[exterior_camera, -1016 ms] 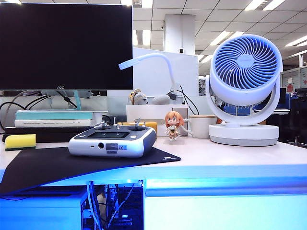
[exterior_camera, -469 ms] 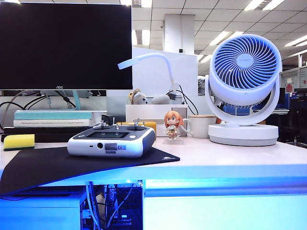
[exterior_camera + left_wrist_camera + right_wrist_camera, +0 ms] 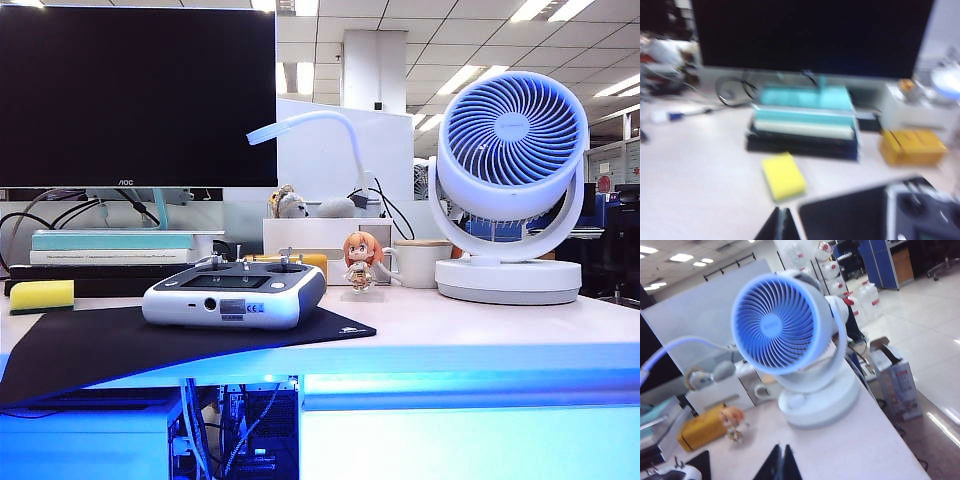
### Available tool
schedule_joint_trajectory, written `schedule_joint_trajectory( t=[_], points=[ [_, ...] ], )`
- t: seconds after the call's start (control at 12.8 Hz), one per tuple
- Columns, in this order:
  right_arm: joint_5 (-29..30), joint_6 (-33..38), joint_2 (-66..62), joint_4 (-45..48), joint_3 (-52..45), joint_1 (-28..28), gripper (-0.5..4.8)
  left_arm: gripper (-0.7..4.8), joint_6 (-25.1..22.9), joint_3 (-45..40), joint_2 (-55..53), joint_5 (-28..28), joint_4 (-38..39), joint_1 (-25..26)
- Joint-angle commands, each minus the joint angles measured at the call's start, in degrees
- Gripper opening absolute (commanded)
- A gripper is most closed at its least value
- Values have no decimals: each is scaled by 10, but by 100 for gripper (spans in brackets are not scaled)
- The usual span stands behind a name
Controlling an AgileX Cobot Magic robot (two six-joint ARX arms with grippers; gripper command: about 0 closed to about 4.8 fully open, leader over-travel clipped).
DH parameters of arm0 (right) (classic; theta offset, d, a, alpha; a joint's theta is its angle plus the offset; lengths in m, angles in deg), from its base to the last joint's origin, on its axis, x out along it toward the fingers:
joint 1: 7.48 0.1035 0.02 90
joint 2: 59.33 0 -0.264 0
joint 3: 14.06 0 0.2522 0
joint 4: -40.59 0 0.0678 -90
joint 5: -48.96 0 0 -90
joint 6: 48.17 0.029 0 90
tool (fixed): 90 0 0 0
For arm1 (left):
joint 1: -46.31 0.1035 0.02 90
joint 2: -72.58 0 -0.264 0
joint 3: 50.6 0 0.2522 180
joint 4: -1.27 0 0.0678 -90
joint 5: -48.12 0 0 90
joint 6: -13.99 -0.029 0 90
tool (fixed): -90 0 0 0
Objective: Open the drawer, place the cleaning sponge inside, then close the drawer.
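Nothing done yet, drawer looks closed; it's the wide pale front under the desk edge on the exterior view's right, flat and handle-less, washed blue; neither arm shows in the exterior view. Cleaning sponge sits on the desktop at the far left, beside the corner of the black mat, in front of the stack of books, well apart from the grey controller. Left gripper has its fingertips pressed together, holding nothing, hovering above the desk; in the left wrist view the sponge lies just ahead of the tips, not touching, between them and the books, long axis roughly running away from the tips with a slight skew, yellow face up; view is blurred so the green layer isn't readable there. Right gripper also pressed shut and empty, over the right end of the desk, facing the fan and the figurine; no sponge in its view. So left arm is clearly the nearer one to the sponge, right arm is on the drawer's side; my read: drawer pull goes first, and both sets of jaws need to spread before either can grab anything.
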Motion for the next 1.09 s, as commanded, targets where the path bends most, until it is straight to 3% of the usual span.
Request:
schedule_joint_trajectory(
  t=[0.08,0.23,0.47,0.55,0.62,0.7,0.94,1.09],
  points=[
    [2,0,-141,-98,137,1,-5,-5,-16,141,-94,-24,78,-2],
    [53,31,-208,-91,172,1,-5,-5,-16,141,-95,-1,94,-2],
    [122,156,-269,-71,180,1,-5,-5,-16,141,-95,33,123,-2],
    [154,229,-305,-49,179,1,-5,-5,-17,141,-95,80,127,-2],
    [167,238,-323,-34,179,1,-5,-5,-19,141,-95,94,125,-2],
    [207,255,-374,36,179,1,-5,-5,-38,141,-95,190,125,-2],
    [213,295,-423,90,179,1,-5,-5,-50,141,-95,203,125,-8],
    [220,300,-455,92,179,1,-5,-5,-58,142,-95,199,125,-39]
  ],
)
